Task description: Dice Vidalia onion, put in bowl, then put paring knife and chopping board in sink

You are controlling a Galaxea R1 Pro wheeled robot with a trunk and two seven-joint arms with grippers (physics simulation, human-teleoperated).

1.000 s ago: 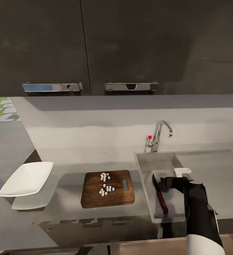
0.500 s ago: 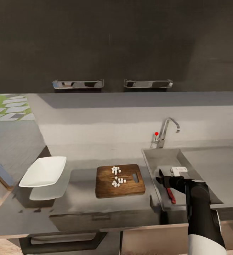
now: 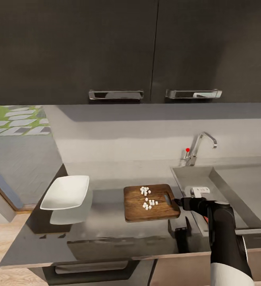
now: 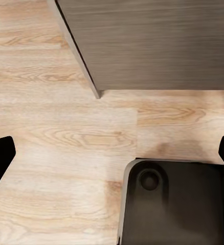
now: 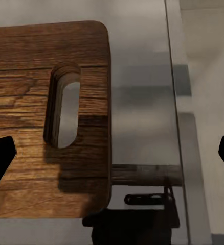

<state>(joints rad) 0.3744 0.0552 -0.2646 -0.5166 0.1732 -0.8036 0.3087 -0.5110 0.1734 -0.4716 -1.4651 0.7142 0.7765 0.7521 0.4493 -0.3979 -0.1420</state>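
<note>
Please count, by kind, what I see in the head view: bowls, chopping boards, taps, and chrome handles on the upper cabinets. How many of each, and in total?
Bowl: 1
Chopping board: 1
Tap: 1
Upper-cabinet handles: 2
Total: 5

no legible text, label, brand, number or sign found on any surface in the three views. the cabinet doors (image 3: pixel 106 47), chopping board (image 3: pixel 150 202), bowl (image 3: pixel 66 192) and counter (image 3: pixel 106 234) all carry no markings. the tap (image 3: pixel 198 149) bears only a plain red dot, unlettered.
</note>
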